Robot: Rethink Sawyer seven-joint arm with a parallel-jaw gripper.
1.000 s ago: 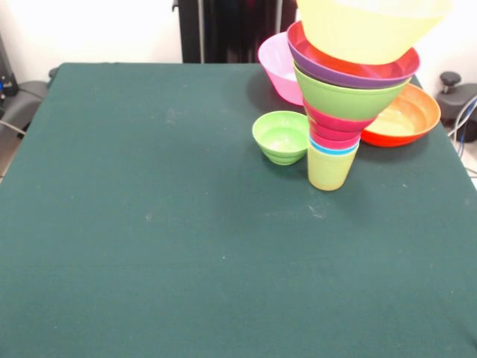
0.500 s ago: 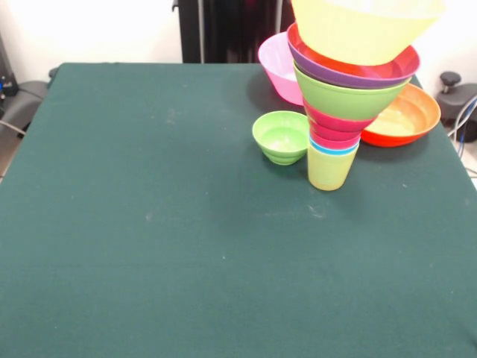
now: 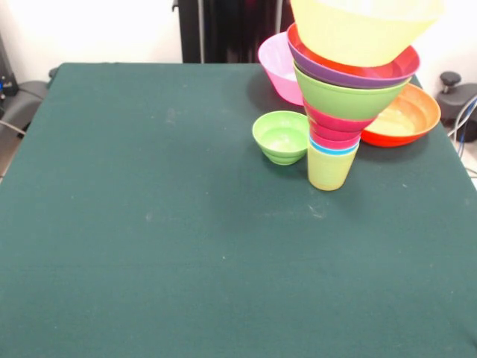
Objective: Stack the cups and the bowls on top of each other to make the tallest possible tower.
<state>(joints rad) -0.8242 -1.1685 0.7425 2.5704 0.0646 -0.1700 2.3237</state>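
The tower (image 3: 344, 104) stands at the right of the table. Its lowest piece is a yellow-green cup (image 3: 330, 168), with a blue rim and red pieces nested above it. Higher up sit a lime green bowl (image 3: 346, 99), a purple bowl (image 3: 350, 73) with a red-orange bowl inside it, and a big pale yellow bowl (image 3: 365, 30) cut off by the top edge. A small green bowl (image 3: 282, 136) rests on the cloth just left of the tower. A pink bowl (image 3: 279, 67) and an orange bowl (image 3: 402, 116) sit behind it. No gripper shows.
The dark green table (image 3: 149, 224) stretches wide to the left and front of the tower. Dark equipment (image 3: 458, 93) and cables lie past the right edge, and a black post (image 3: 223, 30) stands behind the far edge.
The pale yellow bowl at the tower's top has shifted slightly left; everything else stays still.
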